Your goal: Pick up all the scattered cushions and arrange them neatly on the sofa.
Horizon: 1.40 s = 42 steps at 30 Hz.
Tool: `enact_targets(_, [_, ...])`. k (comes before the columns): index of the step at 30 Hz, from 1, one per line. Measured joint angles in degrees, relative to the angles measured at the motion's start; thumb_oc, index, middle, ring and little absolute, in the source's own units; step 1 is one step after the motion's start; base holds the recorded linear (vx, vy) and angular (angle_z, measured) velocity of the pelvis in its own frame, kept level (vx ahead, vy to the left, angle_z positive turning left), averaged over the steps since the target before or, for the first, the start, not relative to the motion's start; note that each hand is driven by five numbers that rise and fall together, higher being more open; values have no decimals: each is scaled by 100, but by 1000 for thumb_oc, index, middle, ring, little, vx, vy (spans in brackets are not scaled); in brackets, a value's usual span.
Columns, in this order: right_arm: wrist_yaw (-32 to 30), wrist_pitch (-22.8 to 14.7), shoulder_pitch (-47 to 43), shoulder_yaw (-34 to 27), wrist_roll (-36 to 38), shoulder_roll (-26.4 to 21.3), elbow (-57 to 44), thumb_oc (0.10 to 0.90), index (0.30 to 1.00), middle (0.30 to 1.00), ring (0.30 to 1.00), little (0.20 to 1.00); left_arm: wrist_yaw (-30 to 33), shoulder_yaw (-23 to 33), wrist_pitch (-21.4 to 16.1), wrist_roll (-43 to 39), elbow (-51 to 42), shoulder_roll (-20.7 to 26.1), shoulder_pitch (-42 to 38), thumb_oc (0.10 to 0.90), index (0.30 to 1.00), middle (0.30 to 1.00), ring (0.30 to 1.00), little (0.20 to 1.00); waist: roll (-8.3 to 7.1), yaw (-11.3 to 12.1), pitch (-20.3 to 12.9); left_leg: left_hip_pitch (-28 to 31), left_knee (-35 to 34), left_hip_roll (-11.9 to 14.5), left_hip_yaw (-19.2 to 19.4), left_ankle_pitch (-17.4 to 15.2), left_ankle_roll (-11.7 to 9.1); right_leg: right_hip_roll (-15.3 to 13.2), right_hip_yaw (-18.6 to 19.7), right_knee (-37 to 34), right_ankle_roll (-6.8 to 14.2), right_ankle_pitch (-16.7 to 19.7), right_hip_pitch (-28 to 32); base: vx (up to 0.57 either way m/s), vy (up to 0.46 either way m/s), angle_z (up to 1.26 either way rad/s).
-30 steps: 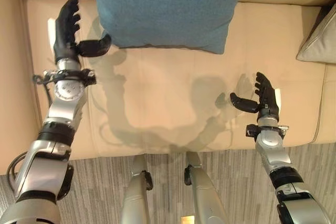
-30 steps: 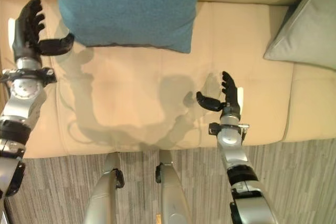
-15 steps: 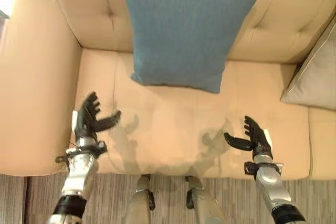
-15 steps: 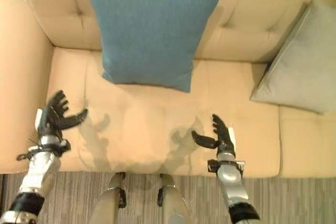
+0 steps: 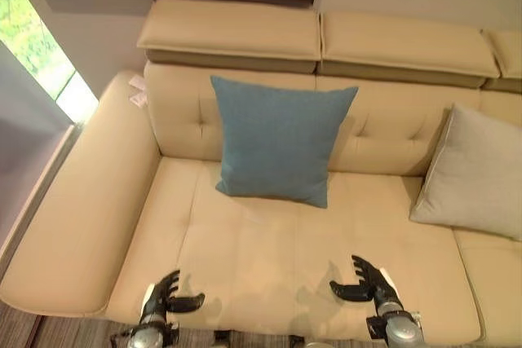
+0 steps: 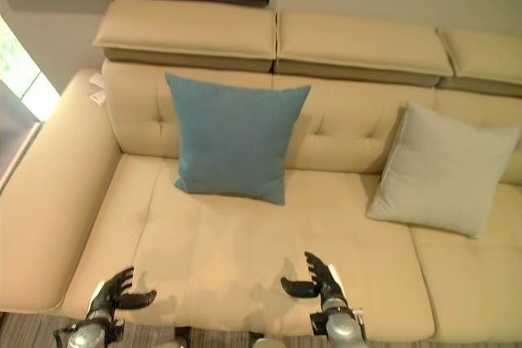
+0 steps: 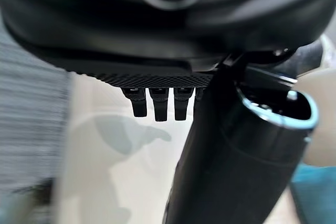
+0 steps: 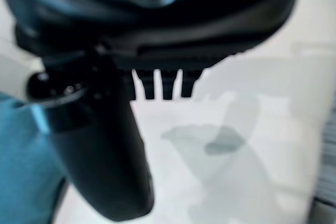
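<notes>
Left eye view: blue cushion is propped upright against the sofa backrest, sitting on the seat over the left section. A grey cushion leans on the backrest off to the right, well apart from the blue one. Both hands are low at the front edge of the seat, empty. Left hand has its fingers spread and thumb out, right hand same deal, relaxed and wide, holding nothing.

Right eye view: same scene, and here you get the whole grey cushion, tilted a bit against the back. Nothing lying loose on the seat between the two cushions. A strip of floor shows by the front edge, no cushion on it that I can see.

Left wrist view: fingers hang straight over bare seat, nothing in them, a sliver of blue at one edge.

Right wrist view: straight fingers over the seat too, with blue showing off to the side. Empty.

My read: the blue one looks placed and the hands are free, so this is the gap between cushions. The next move probably calls for looking around the floor for any stray cushion, then going to get it. If there's none, maybe straighten the grey one so it matches the blue.
</notes>
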Motion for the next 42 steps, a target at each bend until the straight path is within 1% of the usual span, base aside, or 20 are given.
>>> enact_targets(8, [24, 73, 262, 246, -395, 32, 1088, 800, 900, 900, 900, 900, -48, 3, 61, 446, 1098, -155, 188, 800, 900, 900, 900, 900, 17, 27, -351, 336, -5, 119, 20, -72, 20, 125, -4, 4, -69, -63, 331, 6, -35, -1])
enact_targets(16, [147, 179, 418, 246, -463, 77, 1439, 800, 900, 900, 900, 900, -119, 5, 153, 656, 1283, -174, 232, 800, 900, 900, 900, 900, 130, 48, -480, 497, -5, 279, 32, -95, 16, 294, -3, 34, -200, -136, 462, -38, -64, 0])
enact_targets(19, [147, 173, 413, 262, -460, 112, 1439, 800, 900, 900, 900, 900, -110, -173, 151, 666, 1275, -164, 154, 800, 900, 900, 900, 900, 212, 55, -471, 344, 24, 367, 4, -77, 45, 422, -21, 81, -236, -146, 403, -131, -49, 8])
enact_targets(23, [135, 168, 299, 252, -450, 115, 1564, 800, 900, 900, 900, 900, -114, -215, 149, 671, 1284, -184, -120, 800, 900, 900, 900, 900, 247, 61, -398, -98, 418, 515, -172, -25, 18, 591, -189, 118, -441, -175, 173, -230, -39, 23])
enact_targets(24, [131, 179, 178, 244, -448, 93, 1675, 800, 900, 900, 900, 900, -114, -223, 146, 671, 1287, -203, -229, 800, 900, 900, 900, 900, 272, 75, -292, -252, 568, 531, -190, 105, -162, 569, -222, 207, -523, -197, 57, -173, -12, 29])
enact_targets(25, [118, 185, 117, 241, -447, 54, 1678, 800, 900, 900, 900, 900, -115, -224, 144, 672, 1288, -220, -355, 800, 900, 900, 900, 900, 291, 83, -120, -326, 642, 519, -128, 255, -231, 582, -267, 239, -566, -209, 35, -230, -9, 27])
enact_targets(26, [120, 182, 23, 242, -446, 65, 1677, 800, 900, 900, 900, 900, -113, -216, 138, 673, 1350, -202, -445, 800, 900, 900, 900, 900, 233, 76, -53, -441, 584, 466, -155, 618, -603, 532, -315, 349, -727, -229, -127, -188, 9, 25])
enact_targets(27, [115, 178, -58, 240, -446, 126, 1682, 800, 900, 900, 900, 900, -111, -201, 132, 672, 1432, -160, -613, 800, 900, 900, 900, 900, -25, 22, -36, -559, 425, 285, -265, 1059, -1098, 238, -388, 370, -935, -119, -328, -126, 96, 12])
enact_targets(28, [109, 140, -222, 236, -447, 181, 1665, 800, 900, 900, 900, 900, -111, -17, 135, 666, 1582, -165, -789, 800, 900, 900, 900, 900, -517, 3, 116, -636, 1953, -206, -145, -12, -418, -233, -311, 45, -885, 215, -182, -65, 92, 11])
enact_targets(29, [108, 120, -215, 229, -449, 141, 1663, 800, 900, 900, 900, 900, -125, -19, 142, 701, 1589, -191, -767, 800, 900, 900, 900, 900, -480, -73, 112, -469, 2279, -210, -106, -361, -334, -237, -338, 4, -889, 212, -120, -86, 164, 8])
enact_targets(30, [95, 154, -205, 173, -450, 64, 1795, 800, 900, 900, 900, 900, -142, -50, 143, 778, 1647, -319, -661, 800, 900, 900, 900, 900, -286, -160, 37, -36, 2425, -125, -121, -816, -300, -109, -347, 3, -864, 165, -12, -54, 86, 15])
enact_targets(31, [82, 172, -157, 139, -449, 34, 1840, 800, 900, 900, 900, 900, -170, -131, 144, 803, 1653, -381, -689, 800, 900, 900, 900, 900, -191, -230, -21, 243, 2403, -108, -118, -1036, -310, -63, -409, 5, -827, 237, -39, -135, 200, 30])
enact_targets(32, [78, 179, -157, 124, -449, -34, 1877, 800, 900, 900, 900, 900, -175, -218, 130, 824, 1683, -486, -645, 800, 900, 900, 900, 900, -21, -317, -83, 502, 2012, -126, -93, -1217, -253, 8, -449, 35, -759, 117, -33, -78, 114, 44])
enact_targets(33, [79, 178, -72, 108, -450, -46, 1880, 800, 900, 900, 900, 900, -194, -250, 135, 824, 1631, -523, -744, 800, 900, 900, 900, 900, 18, -425, -110, 609, 1746, -114, -32, -1347, -208, 5, -515, 88, -785, 181, -130, -185, 246, 43])
enact_targets(34, [102, 204, -117, 109, -454, -46, 1899, 800, 900, 900, 900, 900, -216, -349, 105, 826, 1574, -546, -709, 800, 900, 900, 900, 900, 146, -369, -72, 800, 1193, -104, 49, -1246, -120, 78, -490, 190, -656, 155, -217, -162, 192, 19])
enact_targets(36, [103, 198, -107, 91, -454, 15, 1919, 800, 900, 900, 900, 900, -223, -504, 103, 829, 1502, -549, -727, 800, 900, 900, 900, 900, 121, -386, -42, 1008, 758, -154, 15, -1253, -74, 29, -473, 255, -573, 320, -326, -146, 164, -4])
enact_targets(37, [104, 194, -116, 91, -455, 22, 1899, 800, 900, 900, 900, 900, -227, -580, 103, 835, 1505, -553, -704, 800, 900, 900, 900, 900, 131, -393, -31, 1039, 611, -163, 19, -1255, 46, 23, -459, 314, -497, 302, -382, -148, 137, -5])
enact_targets(38, [108, 191, -130, 91, -454, 57, 1895, 800, 900, 900, 900, 900, -232, -620, 103, 873, 1511, -544, -699, 800, 900, 900, 900, 900, 101, -413, -26, 1064, 442, -219, 29, -1214, 210, -40, -435, 370, -402, 337, -448, -237, 204, -6])
enact_targets(41, [91, 191, -128, 80, -490, 149, 1900, 800, 900, 900, 900, 900, -228, -627, 100, 874, 1504, -534, -621, 800, 900, 900, 900, 900, -53, -369, 11, 1039, 383, -641, 74, -1081, 401, -365, -240, 465, -198, 506, -708, -289, 193, -21])
enact_targets(42, [95, 199, -174, 85, -521, 160, 1895, 800, 900, 900, 900, 900, -221, -604, 99, 868, 1491, -514, -647, 800, 900, 900, 900, 900, -75, -302, 66, 993, 314, -742, 195, -1029, 488, -503, -139, 472, -45, 577, -841, -127, 67, -28])
